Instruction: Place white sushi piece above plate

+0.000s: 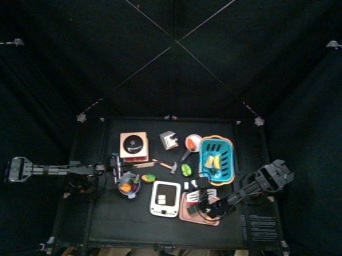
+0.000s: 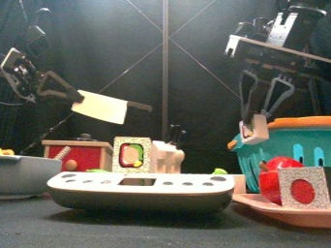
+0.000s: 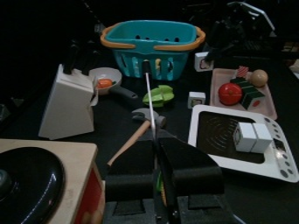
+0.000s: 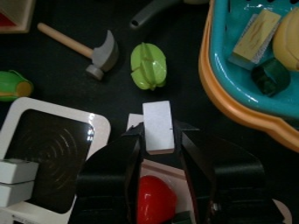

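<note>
Sushi, white piece (image 4: 158, 128), sits pinched between the jaws of my right gripper (image 4: 159, 138). Directly beneath the gripper I see a red item on the salmon-pink plate (image 1: 211, 214); the white spotted tray (image 4: 47, 150) lies just beside the jaws, and the blue basket (image 4: 247, 83) is near on the other side. Ahead lie a green star fruit and a hammer (image 4: 96, 51). My left gripper (image 3: 160, 185) hovers well apart, jaws slightly open.

right gripper (image 4: 158, 140) over gap between plate (image 1: 211, 212) and blue basket (image 1: 219, 160), clamped on white sushi piece (image 4: 158, 125) | basket wall just beside | green star fruit, hammer (image 4: 91, 49) near on bare table | white tray (image 4: 47, 136) flanks other side | red piece (image 4: 156, 198) occupies plate
</note>
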Controlling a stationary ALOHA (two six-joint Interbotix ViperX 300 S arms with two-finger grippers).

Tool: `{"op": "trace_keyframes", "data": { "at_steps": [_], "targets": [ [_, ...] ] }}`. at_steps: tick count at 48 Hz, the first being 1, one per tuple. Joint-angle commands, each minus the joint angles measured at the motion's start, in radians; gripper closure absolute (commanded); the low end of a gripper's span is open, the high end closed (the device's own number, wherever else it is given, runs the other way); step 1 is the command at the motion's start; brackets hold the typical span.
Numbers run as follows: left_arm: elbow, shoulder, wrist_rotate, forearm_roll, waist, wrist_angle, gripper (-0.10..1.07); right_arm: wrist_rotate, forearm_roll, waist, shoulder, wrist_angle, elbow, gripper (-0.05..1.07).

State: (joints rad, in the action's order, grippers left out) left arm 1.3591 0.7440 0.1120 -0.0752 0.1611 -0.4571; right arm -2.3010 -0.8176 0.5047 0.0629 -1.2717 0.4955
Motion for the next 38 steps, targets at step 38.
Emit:
{"op": "trace_keyframes", "data": {
  "at_steps": [38],
  "targets": [
    [-0.012, -0.002, 0.000, -0.002, 0.000, 0.003, 0.64, -0.002, 0.032, -0.097, 0.115, 0.103, 0.002, 0.33]
  ]
}}
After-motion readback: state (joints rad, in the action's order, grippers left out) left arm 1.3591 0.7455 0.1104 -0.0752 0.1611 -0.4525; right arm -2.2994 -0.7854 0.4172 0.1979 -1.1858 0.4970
